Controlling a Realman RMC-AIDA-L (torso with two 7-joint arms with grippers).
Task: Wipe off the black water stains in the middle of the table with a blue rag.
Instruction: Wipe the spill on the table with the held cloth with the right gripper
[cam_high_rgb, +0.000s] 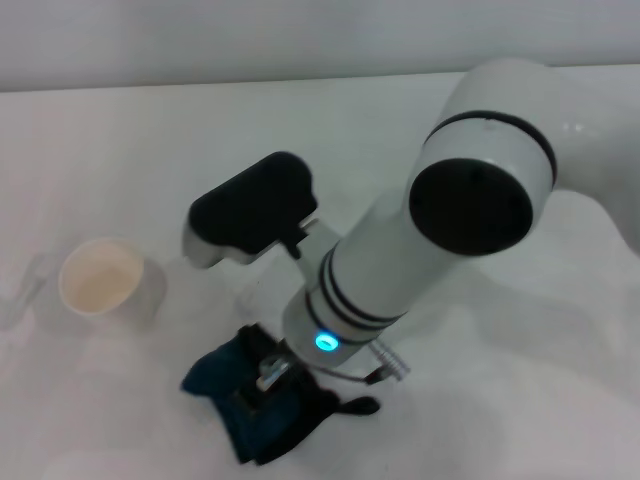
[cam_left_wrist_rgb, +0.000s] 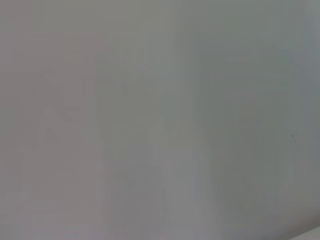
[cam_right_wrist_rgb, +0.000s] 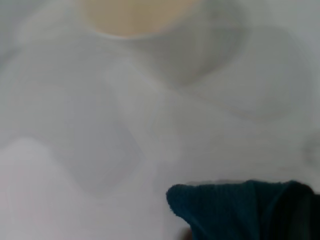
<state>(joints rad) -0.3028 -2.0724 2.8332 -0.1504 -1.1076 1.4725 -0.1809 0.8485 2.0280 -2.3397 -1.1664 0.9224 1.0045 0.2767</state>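
Note:
The blue rag (cam_high_rgb: 215, 378) lies bunched on the white table (cam_high_rgb: 500, 400) near the front middle, and its dark teal edge (cam_right_wrist_rgb: 225, 210) also fills the lower part of the right wrist view. My right arm reaches down onto it, and my right gripper (cam_high_rgb: 268, 376) is shut on the blue rag, pressing it against the table. A black strip (cam_high_rgb: 355, 406) sticks out beside the rag; I cannot tell whether it is the rag's edging or a stain. The black water stains are otherwise hidden. My left gripper is out of view, and its wrist view shows only a blank grey surface.
A white paper cup (cam_high_rgb: 100, 280) stands upright to the left of the rag, and its rim (cam_right_wrist_rgb: 135, 15) shows in the right wrist view. My right arm's large elbow joint (cam_high_rgb: 480, 190) hangs over the middle of the table.

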